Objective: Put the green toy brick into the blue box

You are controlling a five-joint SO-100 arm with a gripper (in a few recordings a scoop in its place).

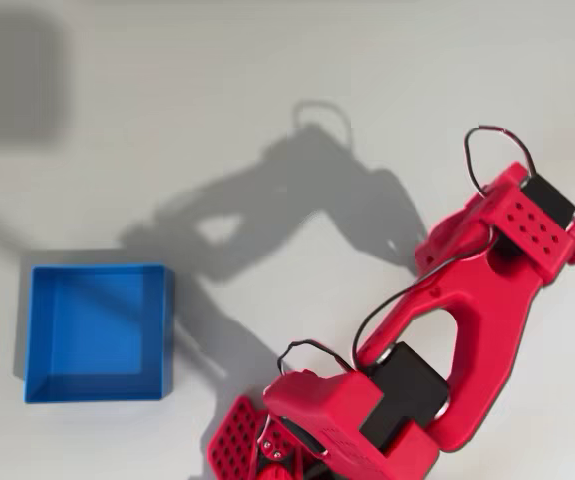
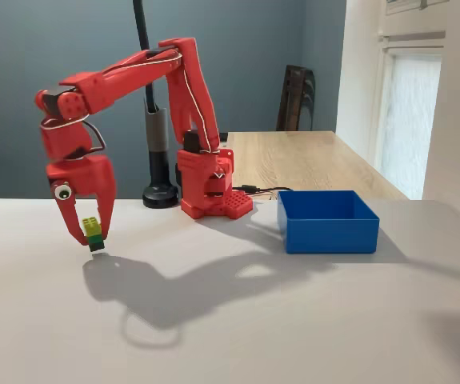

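Observation:
The green toy brick (image 2: 93, 230) sits between the fingertips of my red gripper (image 2: 94, 238), which is shut on it and points straight down. It hangs just above the white table at the left of the fixed view. The blue box (image 2: 328, 222) stands far to the right of the gripper, in front of and right of the arm's base (image 2: 214, 196). Seen from overhead, the blue box (image 1: 97, 332) is at the left and the arm's wrist (image 1: 527, 222) at the upper right hides the fingers and brick beneath it.
A black lamp stand (image 2: 159, 172) rises behind the base. A wooden table (image 2: 310, 160) and a dark chair (image 2: 296, 98) are further back. A thin cable (image 2: 258, 190) runs from the base toward the box. Bare white tabletop (image 2: 214, 320) lies between the gripper and the box.

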